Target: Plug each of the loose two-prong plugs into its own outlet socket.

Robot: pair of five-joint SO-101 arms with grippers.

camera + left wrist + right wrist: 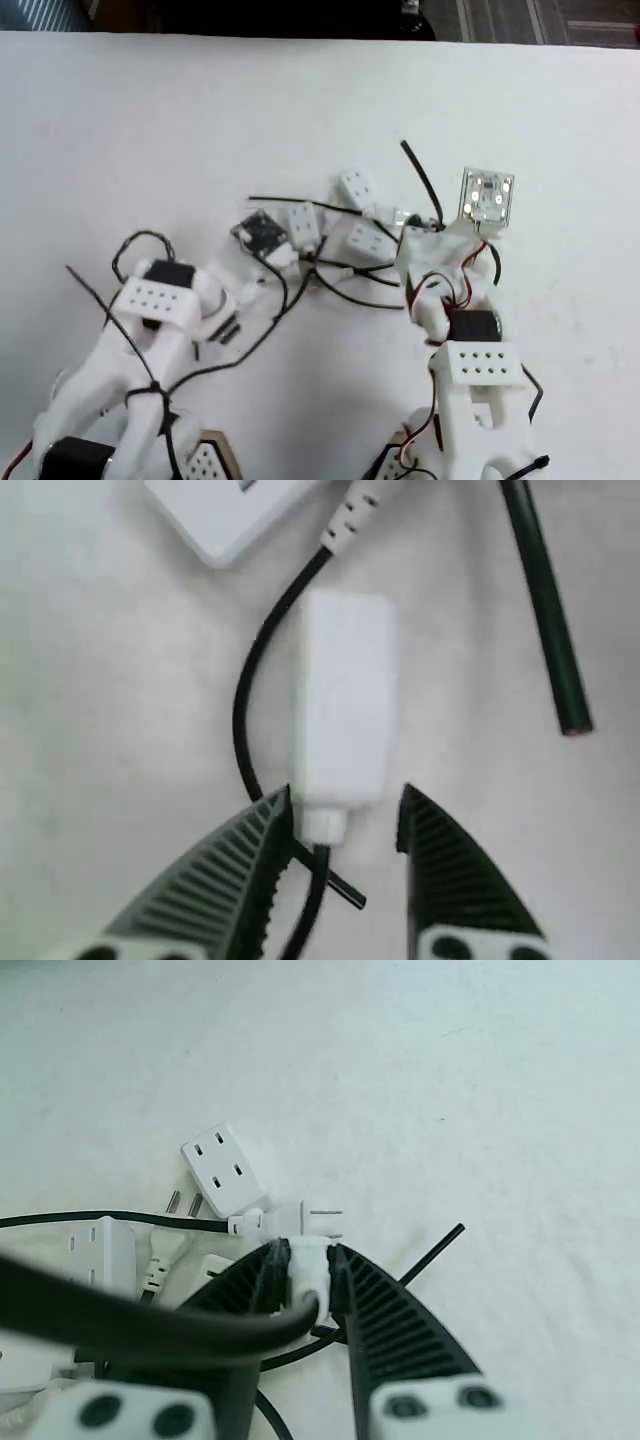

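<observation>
On the tabletop, seen from above, a tangle of plugs and sockets lies between the arms. At the left wrist, the open left fingers flank a white corded block, probably to grip it. At the right wrist, the right fingers pinch a small white piece beside a two-prong plug.

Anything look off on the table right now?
Yes. The outlets and black cords sit bunched in one central tangle, cords crossing over each other, so plugs may snag when pulled. Several black cables end in bare cut tips with no plug. No visible damage otherwise.
</observation>
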